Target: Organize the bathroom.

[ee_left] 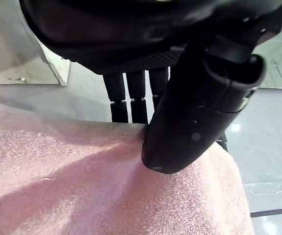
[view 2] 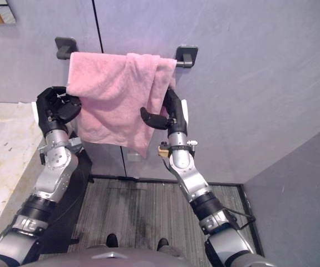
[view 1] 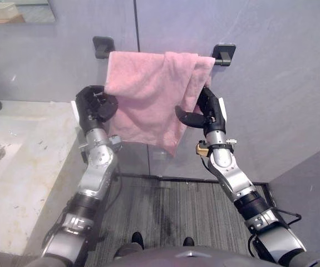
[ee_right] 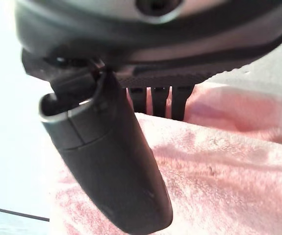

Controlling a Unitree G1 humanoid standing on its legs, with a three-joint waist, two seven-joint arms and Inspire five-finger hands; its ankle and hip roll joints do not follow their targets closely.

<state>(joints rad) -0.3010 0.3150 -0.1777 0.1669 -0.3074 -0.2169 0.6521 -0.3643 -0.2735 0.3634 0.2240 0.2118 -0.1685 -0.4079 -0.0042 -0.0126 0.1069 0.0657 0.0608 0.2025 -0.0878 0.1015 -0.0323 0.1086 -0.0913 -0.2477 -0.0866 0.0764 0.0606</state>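
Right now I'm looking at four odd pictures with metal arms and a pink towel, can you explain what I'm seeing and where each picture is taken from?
This is a two-armed humanoid robot tidying a bathroom. Two pictures come from cameras in its head, looking down along its silver arms. The other two come from cameras on each wrist, so the dark bulk there is the hand itself, seen very close.

A pink towel hangs bunched over a dark towel bar on a grey wall. The right hand has its fingers behind the towel's right edge and its thumb in front, open around the cloth. The left hand is at the towel's left edge, fingers behind the cloth and thumb on its front. A pale counter lies to the robot's left.
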